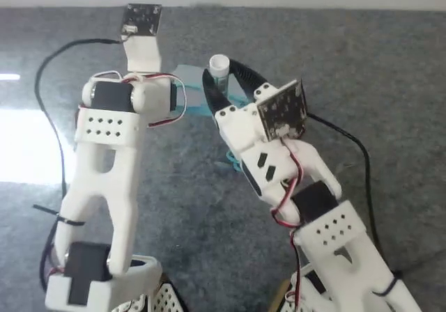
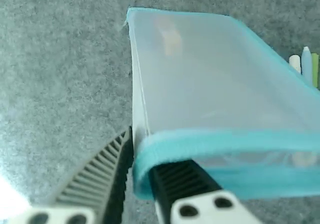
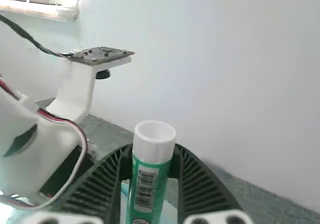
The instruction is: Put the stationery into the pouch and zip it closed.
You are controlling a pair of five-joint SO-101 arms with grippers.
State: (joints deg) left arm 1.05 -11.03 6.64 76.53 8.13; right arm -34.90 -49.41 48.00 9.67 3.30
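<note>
We see a grey table with a white wall behind it. Our left pincer pinches the blue edge of the pouch, we think to keep it still. Our right pincer squeezes a green glue stick, standing up near the pouch, likely to go in next. More pens lie beside the pouch.
</note>
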